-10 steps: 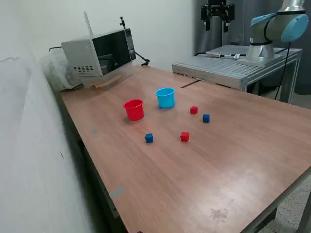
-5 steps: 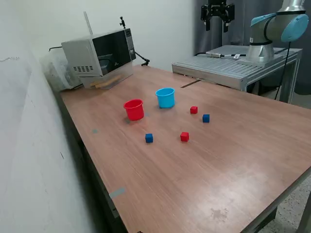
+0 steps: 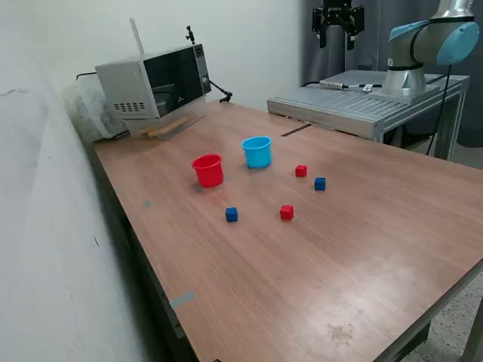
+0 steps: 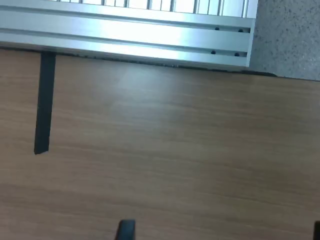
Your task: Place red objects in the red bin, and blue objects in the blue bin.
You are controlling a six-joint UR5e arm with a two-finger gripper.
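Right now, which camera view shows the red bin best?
The exterior view shows it best: the red bin stands upright and fully visible on the table, beside the blue bin. The wrist view shows only bare wood and a metal frame, with no bin at all.

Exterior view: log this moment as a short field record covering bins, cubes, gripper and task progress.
red bin: small red plastic cup, upright on the wooden table, nothing visible inside
blue bin: light blue plastic cup, upright, on the exterior view's right of the red cup
red cubes: two, one nearer the blue cup, one nearer the camera
blue cubes: two, one beside the farther red cube, one in front of the red cup
gripper: two-finger gripper raised high at the far end, holding nothing
progress: all four cubes on the table, none binned
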